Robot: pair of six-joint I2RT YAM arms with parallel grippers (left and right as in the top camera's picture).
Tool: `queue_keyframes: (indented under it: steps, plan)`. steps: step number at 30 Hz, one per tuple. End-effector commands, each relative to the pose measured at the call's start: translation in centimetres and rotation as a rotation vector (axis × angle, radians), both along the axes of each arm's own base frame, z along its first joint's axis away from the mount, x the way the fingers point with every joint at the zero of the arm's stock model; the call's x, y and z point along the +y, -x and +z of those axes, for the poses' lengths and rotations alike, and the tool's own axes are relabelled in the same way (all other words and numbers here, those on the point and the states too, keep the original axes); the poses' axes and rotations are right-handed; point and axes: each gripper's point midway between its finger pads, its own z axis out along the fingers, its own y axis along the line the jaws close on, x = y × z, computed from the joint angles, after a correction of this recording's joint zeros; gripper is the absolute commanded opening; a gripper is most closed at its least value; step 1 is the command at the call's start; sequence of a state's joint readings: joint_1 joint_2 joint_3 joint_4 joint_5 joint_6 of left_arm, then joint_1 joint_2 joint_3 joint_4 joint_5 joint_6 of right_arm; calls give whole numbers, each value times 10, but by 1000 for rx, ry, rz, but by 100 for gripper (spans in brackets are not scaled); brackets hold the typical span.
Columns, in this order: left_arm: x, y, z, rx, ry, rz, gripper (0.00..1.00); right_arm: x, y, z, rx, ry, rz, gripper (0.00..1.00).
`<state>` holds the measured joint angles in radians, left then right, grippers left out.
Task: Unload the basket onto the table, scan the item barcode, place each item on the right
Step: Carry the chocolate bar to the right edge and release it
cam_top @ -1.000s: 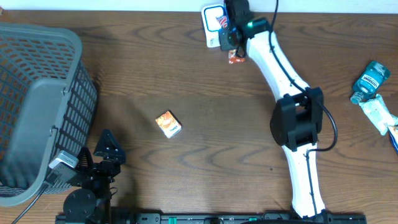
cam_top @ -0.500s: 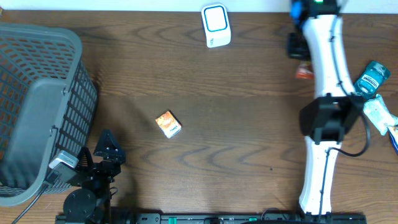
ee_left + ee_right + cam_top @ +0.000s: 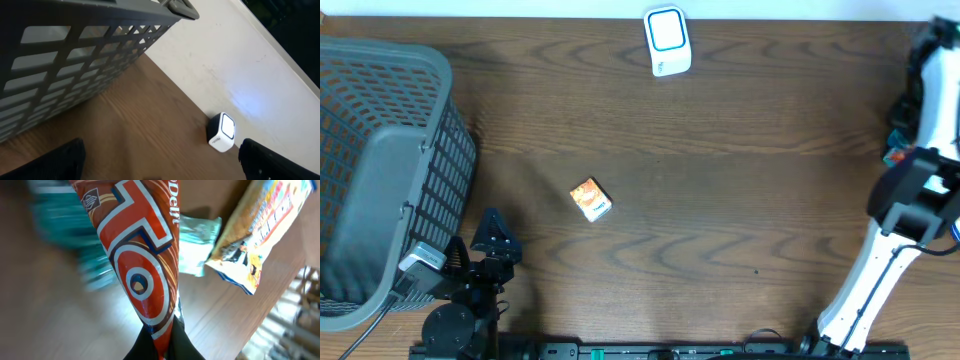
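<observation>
Two arms work at a dark table (image 3: 740, 210) of swirling wood grain. The right arm (image 3: 880, 270) is a smooth white shell with black joints, reaching along the far right edge. The left arm (image 3: 460, 300) is black and sits low at the near left.

The right gripper (image 3: 159, 339) is clamped on the tail of a foil packet (image 3: 140, 265), its dark fingers pinched together around the crimped end. The packet is long and tapering, glossy and crinkled. It is orange-red with white bands and a ringed bull's-eye motif, and part of a word in white runs along one side. From overhead only a sliver of its orange (image 3: 895, 157) shows beside the white arm, well apart from the scanner (image 3: 667, 40). That scanner is a small rounded white block with a blue-edged window, standing at the far edge of the table.

Behind the packet lie a yellow printed pouch (image 3: 260, 235), a green-and-white sachet (image 3: 197, 247) and teal shapes (image 3: 65, 225) too blurred to name.

The left gripper (image 3: 159, 160) hangs with its jaws spread wide and nothing between them. It is beside a grey plastic basket (image 3: 380, 170) with lattice walls. A small orange carton (image 3: 590, 199) lies alone mid-table.
</observation>
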<state>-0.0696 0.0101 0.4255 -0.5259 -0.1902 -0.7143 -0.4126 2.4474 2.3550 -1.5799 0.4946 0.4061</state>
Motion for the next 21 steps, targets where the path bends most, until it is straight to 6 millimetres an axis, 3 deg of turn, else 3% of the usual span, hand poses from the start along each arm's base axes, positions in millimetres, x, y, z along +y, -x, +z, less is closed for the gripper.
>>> queue_keyframes:
  steps: [1, 5, 8, 9, 10, 11, 12, 16, 21]
  plan:
    - [1, 1, 1, -8, 3, 9, 98, -30, 27, -13, 32, 17, -91, 1]
    - [1, 1, 1, -8, 3, 9, 98, -49, 46, -30, -4, -50, -185, 1]
    - [1, 1, 1, -7, 3, 9, 98, -52, 50, -38, -65, -145, -241, 1]
    - [1, 1, 1, -7, 3, 9, 98, -51, 49, -38, -91, -185, -245, 15]
    - [1, 1, 1, -7, 3, 9, 98, -50, 47, -38, -113, -220, -242, 48]
    - [1, 1, 1, -7, 3, 9, 98, -48, 45, -36, -136, -249, -238, 89]
    - [1, 1, 1, -7, 3, 9, 98, -47, 43, -32, -157, -271, -236, 99]
    - [1, 1, 1, -7, 3, 9, 98, -38, 29, -1, -257, -315, -229, 99]
    - [1, 1, 1, -8, 3, 9, 98, -4, 3, 59, -411, -346, -145, 99]
